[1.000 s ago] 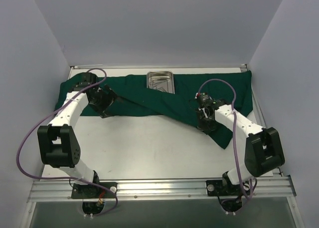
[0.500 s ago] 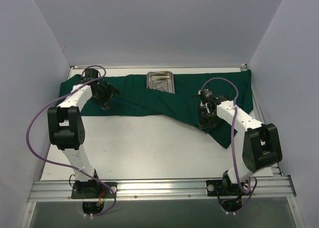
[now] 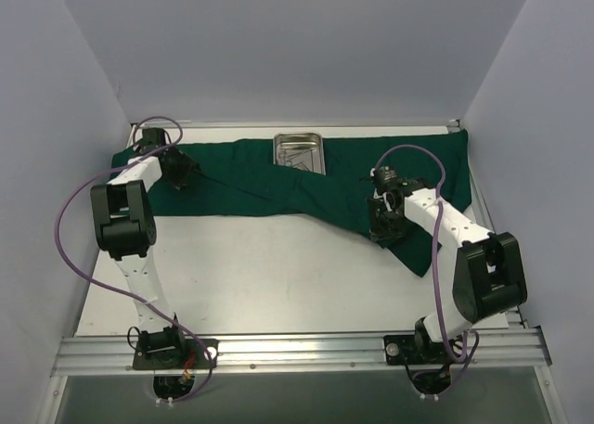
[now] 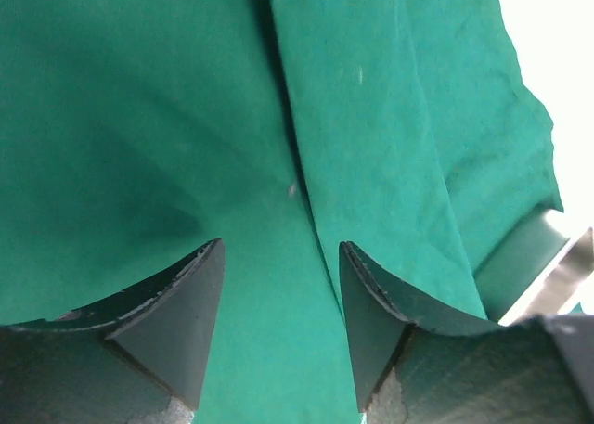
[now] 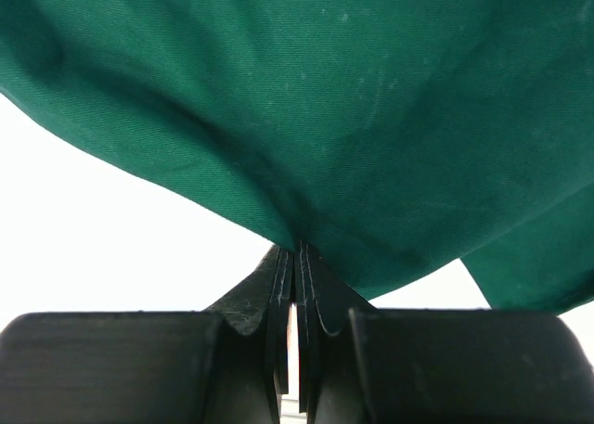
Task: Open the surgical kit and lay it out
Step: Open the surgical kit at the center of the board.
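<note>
The dark green drape (image 3: pixel 306 187) lies crumpled across the back of the table. The steel tray (image 3: pixel 298 149) sits on it at the back middle, with slim silver instruments inside, too small to tell apart. My left gripper (image 3: pixel 183 172) is open and empty, low over the drape's left part (image 4: pixel 186 118), its fingers (image 4: pixel 176 322) astride a fold edge. A shiny tray edge (image 4: pixel 557 262) shows at the right of the left wrist view. My right gripper (image 3: pixel 384 222) is shut on a pinched fold of the drape (image 5: pixel 371 118) at its front right.
White table surface (image 3: pixel 278 266) stretches in front of the drape. Grey walls close in the left, back and right sides. A tail of the drape (image 3: pixel 422 252) hangs forward beside my right arm. A metal rail (image 3: pixel 297 350) runs along the near edge.
My left gripper has moved back and to the left over the drape, and the drape's left fold now lies flatter. My right gripper has barely moved, still pinching the drape.
</note>
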You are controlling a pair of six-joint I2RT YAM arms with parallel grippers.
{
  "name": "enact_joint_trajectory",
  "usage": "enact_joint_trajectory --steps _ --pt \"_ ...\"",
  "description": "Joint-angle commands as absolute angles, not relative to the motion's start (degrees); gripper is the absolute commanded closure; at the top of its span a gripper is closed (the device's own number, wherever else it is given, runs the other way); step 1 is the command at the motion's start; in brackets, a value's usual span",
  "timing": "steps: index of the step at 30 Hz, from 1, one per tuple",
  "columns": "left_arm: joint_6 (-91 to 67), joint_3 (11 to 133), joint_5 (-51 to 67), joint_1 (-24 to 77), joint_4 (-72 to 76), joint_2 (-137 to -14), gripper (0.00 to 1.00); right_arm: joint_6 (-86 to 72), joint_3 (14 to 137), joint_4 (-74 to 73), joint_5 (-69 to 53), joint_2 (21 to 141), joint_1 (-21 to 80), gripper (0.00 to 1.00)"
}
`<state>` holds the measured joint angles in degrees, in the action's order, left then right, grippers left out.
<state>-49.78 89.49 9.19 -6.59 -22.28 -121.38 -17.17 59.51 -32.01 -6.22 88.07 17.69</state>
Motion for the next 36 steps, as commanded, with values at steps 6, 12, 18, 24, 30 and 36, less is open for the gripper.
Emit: enact_joint_trajectory --steps 6,12,18,24,30,36 --pt "-42.6 102.4 5.1 -8.5 -20.7 -128.1 0.39 -19.2 58.4 -34.7 -4.9 84.7 18.1 1.00" --pt "-42.9 106.9 5.4 -9.9 -20.8 -132.6 0.40 -19.2 59.1 -35.3 -4.7 85.0 18.3 1.00" --pt "-41.7 110.0 4.9 -9.9 -21.7 -135.4 0.41 -19.4 59.2 -35.2 -4.4 85.3 18.2 1.00" --pt "-40.8 116.5 4.7 -9.9 -24.1 -139.1 0.68 -19.5 58.8 -35.4 -4.0 85.6 18.2 1.00" --pt "-39.4 119.8 1.4 -10.0 -33.5 -137.5 0.98 -19.2 61.9 -37.5 -2.7 86.1 18.3 1.00" --pt "-40.3 109.6 0.5 -9.3 -42.4 -123.6 0.98 -20.1 68.5 -43.8 0.2 88.2 18.3 1.00"
